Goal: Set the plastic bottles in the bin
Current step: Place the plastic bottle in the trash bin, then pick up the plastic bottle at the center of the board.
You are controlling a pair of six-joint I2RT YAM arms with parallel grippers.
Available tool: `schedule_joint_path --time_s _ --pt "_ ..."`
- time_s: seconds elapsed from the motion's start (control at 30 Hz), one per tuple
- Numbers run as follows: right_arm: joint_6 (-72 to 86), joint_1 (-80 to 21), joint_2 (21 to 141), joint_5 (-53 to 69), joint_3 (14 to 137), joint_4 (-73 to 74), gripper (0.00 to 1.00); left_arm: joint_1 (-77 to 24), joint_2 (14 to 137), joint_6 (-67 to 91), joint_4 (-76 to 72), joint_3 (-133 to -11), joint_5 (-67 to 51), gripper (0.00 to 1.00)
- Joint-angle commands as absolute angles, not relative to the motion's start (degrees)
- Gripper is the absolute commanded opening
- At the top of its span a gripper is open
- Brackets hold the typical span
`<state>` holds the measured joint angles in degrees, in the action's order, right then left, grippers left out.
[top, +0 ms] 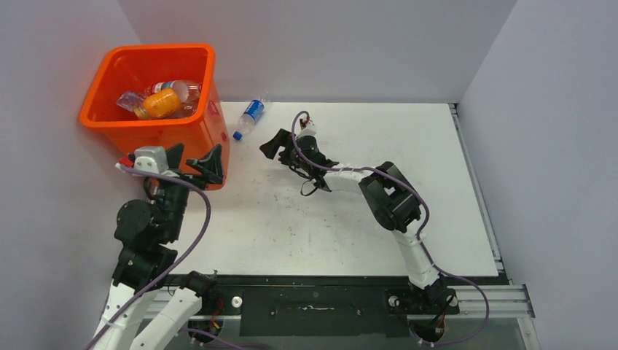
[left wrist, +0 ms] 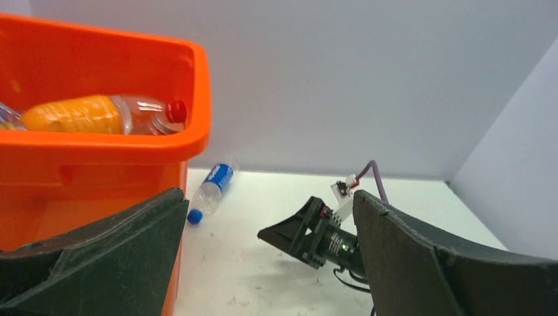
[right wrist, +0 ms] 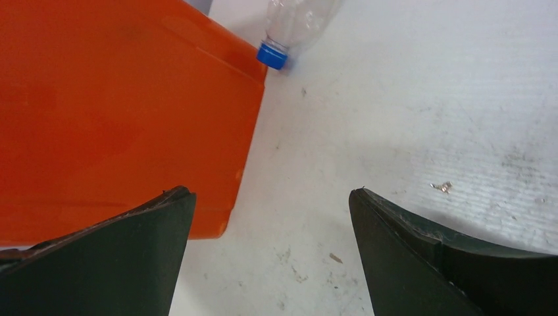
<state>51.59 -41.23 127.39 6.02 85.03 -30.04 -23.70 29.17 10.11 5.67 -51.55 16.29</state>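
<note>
Bottles lie in two places. Inside the bin, at the far-left corner of the table, an orange-tinted bottle with an orange-yellow cap rests on top of the pile, and a clear bottle with a red label lies just behind it. One blue-labelled bottle lies on its side on the table just right of the bin, with its blue cap toward the near side. The left gripper hovers at the bin's near-right corner, jaws spread wide and holding nothing. The right gripper hangs low over the table near the lone bottle's cap — jaws likewise wide apart, empty, facing the bin's wall.
</note>
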Motion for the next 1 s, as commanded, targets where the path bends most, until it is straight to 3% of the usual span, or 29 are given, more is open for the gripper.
schedule_joint_path --time_s 0.0,0.3,0.63,0.8,0.97 --pt "54.84 -39.65 125.59 3.97 84.11 -35.94 0.9 -24.19 39.99 11.21 10.56 -56.98 11.0 0.96" --pt "54.46 -31.78 101.32 0.18 49.07 -38.26 0.9 -38.99 81.32 -1.0 27.35 -89.16 31.01 0.96" --pt "49.81 -33.84 75.34 -4.99 27.12 -30.28 0.9 -28.01 124.48 -5.38 44.38 -135.66 30.63 0.96" --pt "46.5 -36.79 62.75 -5.79 22.13 -24.7 0.9 -24.97 138.11 -7.73 43.29 -145.34 32.47 0.96" --pt "44.25 -40.97 53.8 -6.45 18.2 -19.86 0.9 -22.41 141.73 -11.99 33.05 -140.97 34.79 0.96"
